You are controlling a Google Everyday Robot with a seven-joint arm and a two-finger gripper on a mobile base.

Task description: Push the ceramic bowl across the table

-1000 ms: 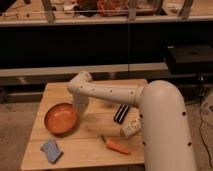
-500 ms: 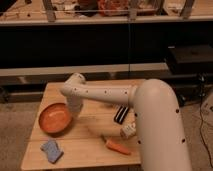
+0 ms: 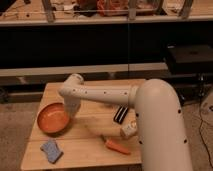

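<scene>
The ceramic bowl point(image 3: 53, 118) is round, orange and glossy, and sits near the left edge of the light-wood table point(image 3: 95, 145). My white arm reaches in from the lower right across the table. My gripper point(image 3: 71, 107) hangs below the arm's end, right against the bowl's right rim.
A small orange carrot-shaped piece point(image 3: 116, 146) lies near the front edge. A blue-grey cloth point(image 3: 51, 151) lies at the front left. A black-and-white item point(image 3: 120, 114) and a pale cup-like thing point(image 3: 129, 130) lie right of centre. Dark shelving point(image 3: 100, 45) stands behind the table.
My arm has swept left across the table, and the bowl has slid left with it, from left of centre toward the left edge.
</scene>
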